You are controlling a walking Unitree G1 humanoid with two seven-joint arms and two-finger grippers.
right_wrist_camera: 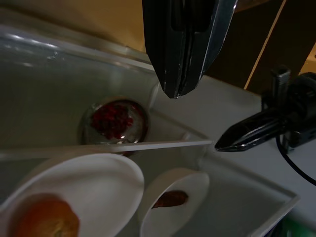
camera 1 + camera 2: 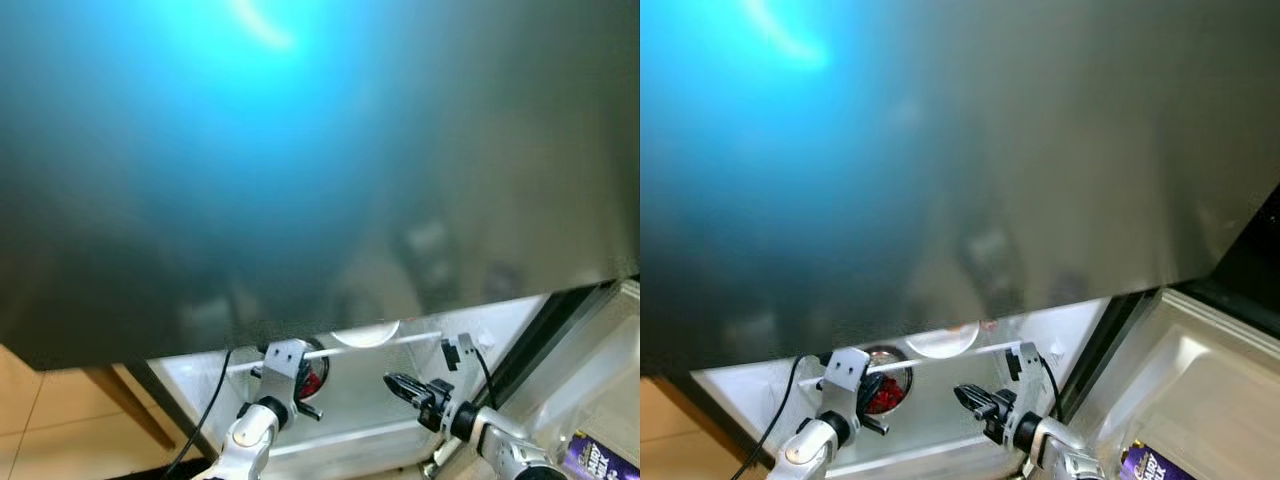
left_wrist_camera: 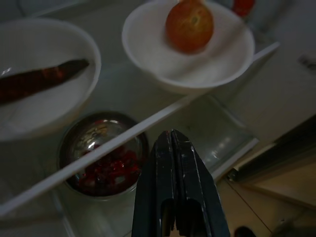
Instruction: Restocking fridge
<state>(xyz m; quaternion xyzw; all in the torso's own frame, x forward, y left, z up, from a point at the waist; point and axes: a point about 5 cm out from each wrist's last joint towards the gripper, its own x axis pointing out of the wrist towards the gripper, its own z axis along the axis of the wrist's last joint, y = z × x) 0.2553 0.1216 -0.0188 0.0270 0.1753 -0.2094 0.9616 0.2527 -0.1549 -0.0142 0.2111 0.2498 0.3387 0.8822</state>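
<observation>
Inside the open fridge, a steel bowl of red seeds (image 3: pixel 106 160) stands under the glass shelf's white front strip (image 3: pixel 123 143). On the shelf sit a white bowl (image 3: pixel 148 64) holding an orange-red fruit (image 3: pixel 190 24) and a second white bowl (image 3: pixel 74 103) with a dark red piece (image 3: pixel 42 81) in it. My left gripper (image 3: pixel 172 134) is shut and empty, its tip just in front of the steel bowl. My right gripper (image 1: pixel 175 94) is also shut and empty, hovering beside it in front of the same shelf (image 2: pixel 390 381).
A large grey-blue blurred surface (image 2: pixel 320 160), very close to the head camera, blocks most of the view. The fridge door (image 2: pixel 1200 380) stands open at the right, with a purple chocolate pack (image 2: pixel 595 460) in its shelf. Tan floor tiles (image 2: pixel 50 430) show at the lower left.
</observation>
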